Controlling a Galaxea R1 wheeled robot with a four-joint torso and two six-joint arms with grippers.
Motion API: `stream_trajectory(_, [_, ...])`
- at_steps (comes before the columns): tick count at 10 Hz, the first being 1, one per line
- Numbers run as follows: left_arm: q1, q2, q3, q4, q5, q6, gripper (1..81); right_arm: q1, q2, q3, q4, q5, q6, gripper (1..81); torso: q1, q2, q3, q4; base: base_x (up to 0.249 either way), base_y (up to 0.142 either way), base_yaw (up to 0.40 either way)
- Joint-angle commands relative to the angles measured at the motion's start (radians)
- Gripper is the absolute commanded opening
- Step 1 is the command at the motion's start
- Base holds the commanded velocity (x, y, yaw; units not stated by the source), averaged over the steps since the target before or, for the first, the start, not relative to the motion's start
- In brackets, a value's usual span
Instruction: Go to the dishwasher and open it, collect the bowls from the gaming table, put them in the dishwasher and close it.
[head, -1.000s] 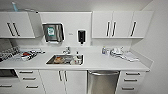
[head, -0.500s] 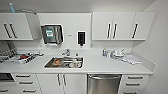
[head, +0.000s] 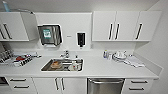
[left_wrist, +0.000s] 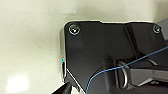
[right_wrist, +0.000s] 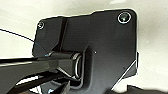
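Observation:
The dishwasher (head: 105, 86) sits under the white counter, right of centre at the lower edge of the head view. Its stainless-steel front is closed and its horizontal bar handle runs along the top. The bowls and the gaming table are out of view. Both wrist views show the robot's own dark plate over a pale floor.
A steel sink (head: 63, 65) with dishes in it lies left of the dishwasher. White dishes (head: 120, 55) and a cloth sit on the counter (head: 100, 68) at the right. A dish rack (head: 15, 60) stands at the left. White cabinets (head: 125, 25) hang above, a paper dispenser (head: 49, 35) on the wall.
The whole head view has grown and shifted: the camera has moved closer to the counter, and the dishwasher front now sits lower in the picture.

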Motion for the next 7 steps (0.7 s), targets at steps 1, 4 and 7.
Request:
stream_trajectory(1, [-0.046,-0.023,-0.003,0.01,0.049,0.003,81.1,0.049,-0.018,0.003,0.006,-0.053,0.001,81.1,0.0,0.0,0.0,0.0,0.179,0.0,0.0])
stream_trajectory(4, [-0.046,-0.023,-0.003,0.01,0.049,0.003,81.1,0.051,-0.016,0.001,0.006,-0.053,0.001,81.1,0.001,0.001,0.0,0.0,0.138,0.0,0.0])
stream_trajectory(7, [-0.046,-0.025,-0.003,0.01,0.05,0.003,81.1,0.051,-0.016,0.001,0.006,-0.053,0.001,81.1,0.001,0.001,0.0,0.0,0.088,0.0,0.0])
